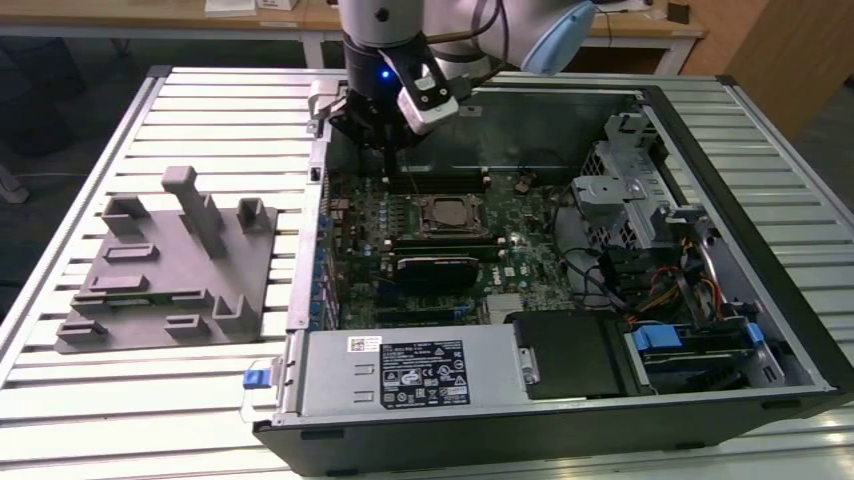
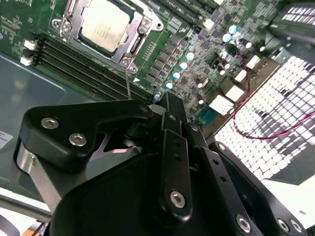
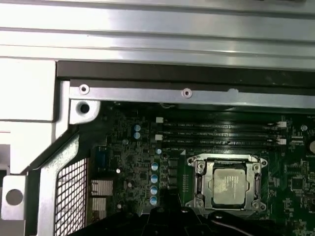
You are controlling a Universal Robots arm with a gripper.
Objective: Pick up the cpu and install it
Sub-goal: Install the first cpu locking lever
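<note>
- So, the gripper [image 1: 390, 150] is hanging over the open computer case [image 1: 747, 140], near its far wall, just beyond the memory slots [image 1: 434, 182] as seen from the socket. The fingers are pressed together; in both wrist views you mostly get the black linkage of the gripper body [image 2: 167, 162] in the way. Nothing visible between them, as far as I can see.
- The cpu [image 3: 227, 186] is sitting flat inside the socket [image 3: 227, 183] on the motherboard [image 1: 521, 260], silver top facing up, with the metal frame around it. It also shows up in the second wrist view [image 2: 106, 25] and, small, in the exterior view [image 1: 447, 212].
- The gripper isn't touching the cpu; it's off to the memory-slot side of the socket.
- Those slots run in parallel rows right beside the socket [image 2: 106, 27], between it and the case wall.
- Further from the socket, outside the case on the exterior view's left, the grey tray [image 1: 167, 270] with upright posts sits on the slatted table [image 1: 80, 390].
</note>
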